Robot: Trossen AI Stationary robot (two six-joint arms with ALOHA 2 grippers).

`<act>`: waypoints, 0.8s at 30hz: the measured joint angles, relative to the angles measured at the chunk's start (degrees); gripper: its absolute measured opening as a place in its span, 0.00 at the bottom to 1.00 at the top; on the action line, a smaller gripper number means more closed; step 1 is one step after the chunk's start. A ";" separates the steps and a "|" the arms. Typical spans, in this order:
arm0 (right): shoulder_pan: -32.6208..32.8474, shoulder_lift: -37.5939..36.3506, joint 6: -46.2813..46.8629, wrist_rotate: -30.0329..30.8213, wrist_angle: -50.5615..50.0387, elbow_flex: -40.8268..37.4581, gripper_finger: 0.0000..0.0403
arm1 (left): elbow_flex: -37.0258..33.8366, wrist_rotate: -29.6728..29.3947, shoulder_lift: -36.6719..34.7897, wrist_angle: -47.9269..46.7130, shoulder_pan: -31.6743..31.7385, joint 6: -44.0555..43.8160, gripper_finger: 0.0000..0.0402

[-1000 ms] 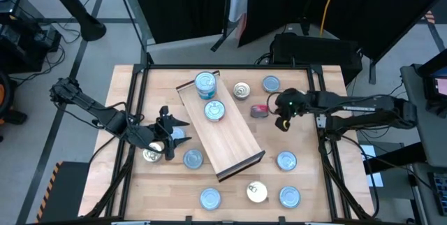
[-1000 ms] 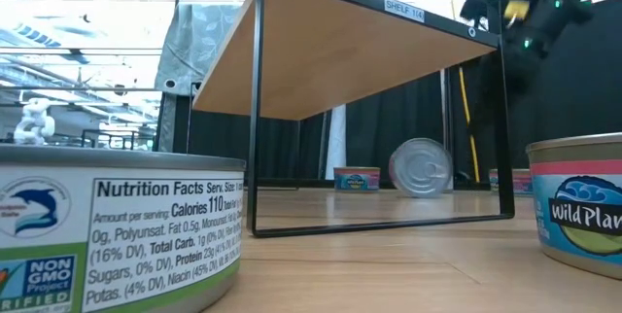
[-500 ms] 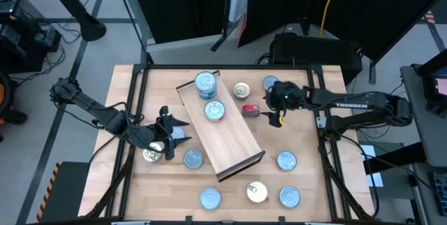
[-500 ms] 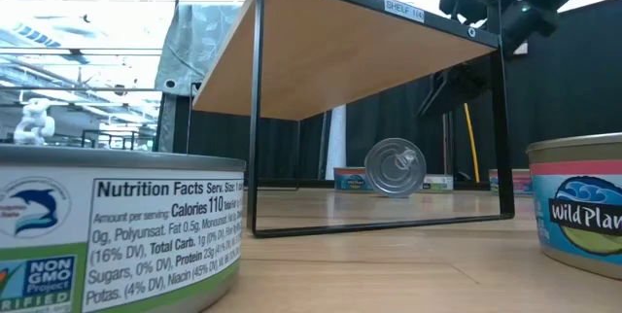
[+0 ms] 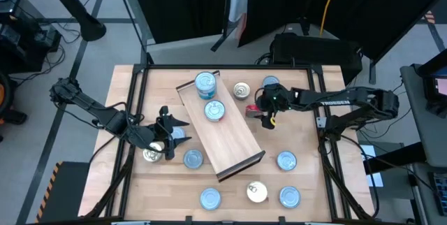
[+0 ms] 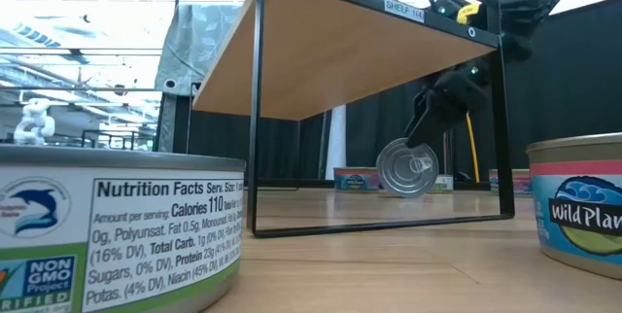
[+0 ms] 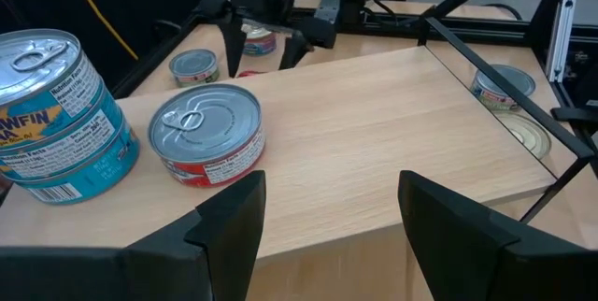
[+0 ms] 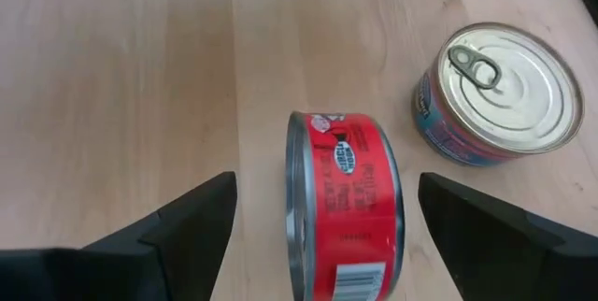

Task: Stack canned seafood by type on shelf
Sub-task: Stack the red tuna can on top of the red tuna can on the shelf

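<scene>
Red tin [image 8: 344, 198] on edge; right end effector [image 5: 268, 113] moved over it, open.

The left gripper [image 5: 167, 135] sits over a tin [image 5: 174, 135] by the shelf [image 5: 230, 141], covering most of that tin's top, so its label can't be read. From table height, a near tin [image 6: 107, 230] is cut off at the frame's bottom and left edge, and another [image 6: 580, 206] runs off the right edge. The red tin [image 8: 344, 206] on its edge is clipped at the bottom in the right wrist view. Tins [image 6: 357, 178] behind the shelf frame are too small to read.
</scene>
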 joint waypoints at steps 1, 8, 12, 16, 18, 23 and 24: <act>-0.14 0.47 0.02 0.04 0.24 0.00 0.81 | 0.00 0.00 0.00 0.00 0.00 0.00 0.61; -1.58 4.58 0.00 0.02 0.57 0.00 0.75 | 0.00 -0.02 0.00 -0.07 0.00 0.37 0.61; -2.00 6.18 0.03 0.02 0.63 -0.02 0.66 | 0.00 -0.02 0.00 -0.12 0.00 0.35 0.61; -1.98 6.33 0.02 -0.18 0.64 -0.02 0.51 | 0.00 -0.04 0.00 -0.11 0.00 0.35 0.61; -1.98 5.88 0.02 -0.26 0.29 -0.02 0.43 | 0.00 -0.02 0.00 -0.11 0.00 0.35 0.61; -1.78 2.75 -0.41 -0.24 -0.68 -0.10 0.30 | 0.00 -0.04 0.00 -0.13 0.00 0.35 0.61; -1.78 1.76 -0.52 -0.24 -1.10 -0.11 0.30 | 0.00 -0.04 0.00 -0.14 0.00 0.35 0.61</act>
